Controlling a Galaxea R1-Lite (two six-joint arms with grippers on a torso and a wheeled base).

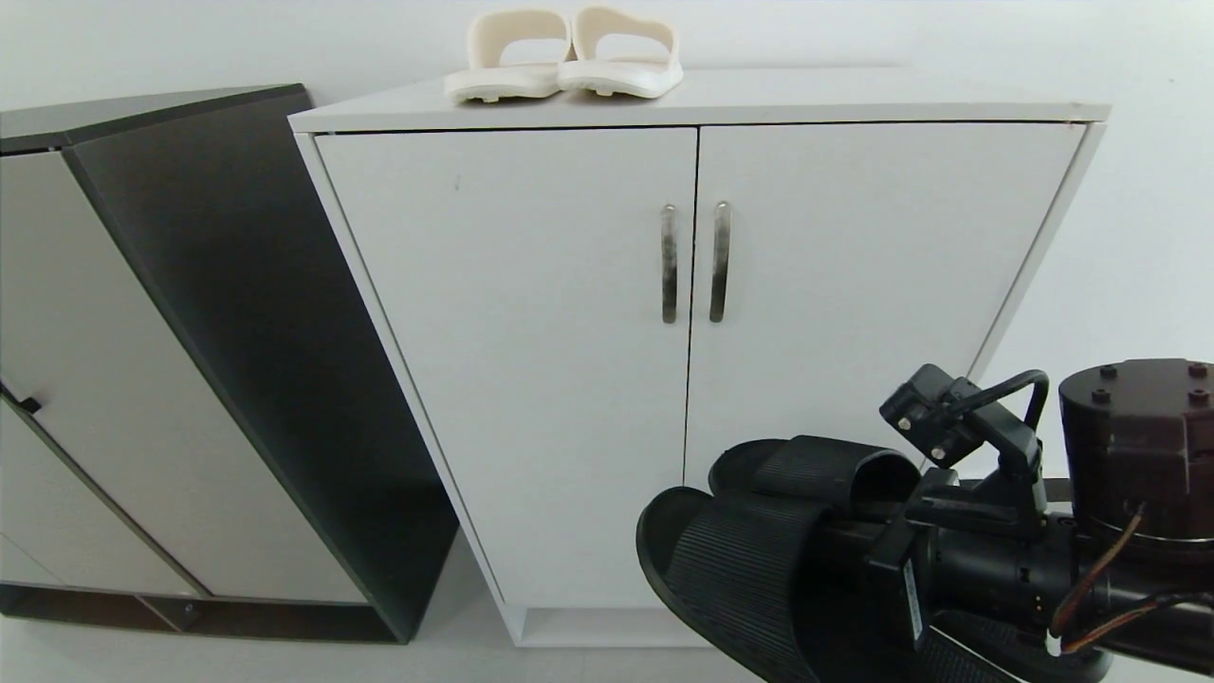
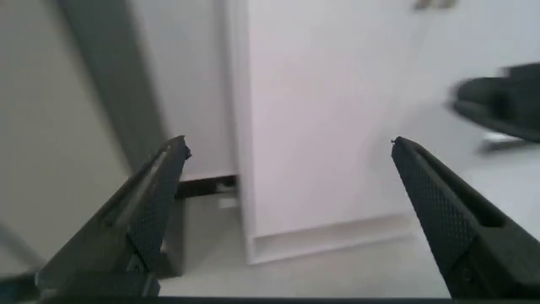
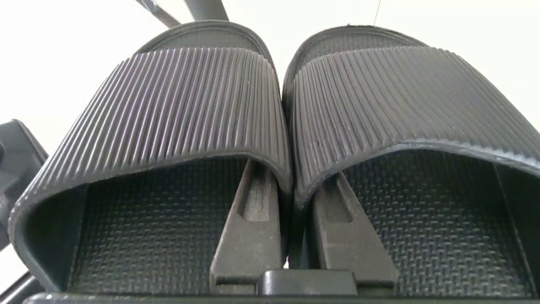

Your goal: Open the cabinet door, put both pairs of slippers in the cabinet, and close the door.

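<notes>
The white cabinet [image 1: 512, 360] stands in front of me with both doors shut, their two metal handles [image 1: 669, 263] side by side at the centre. A cream pair of slippers [image 1: 564, 57] rests on its top. The black pair of slippers [image 1: 759, 541] hangs low before the right door. My right gripper [image 3: 293, 181] is shut on it, one finger [image 3: 249, 228] inside each slipper, pinching their inner walls together. My left gripper [image 2: 287, 148] is open and holds nothing. It faces the cabinet's lower left corner [image 2: 245, 245], with the black slippers [image 2: 502, 105] off to one side.
A dark cabinet [image 1: 237, 332] with a light front stands close against the white cabinet's left side. Pale floor [image 1: 285, 659] runs along the base of both. A plain white wall lies behind.
</notes>
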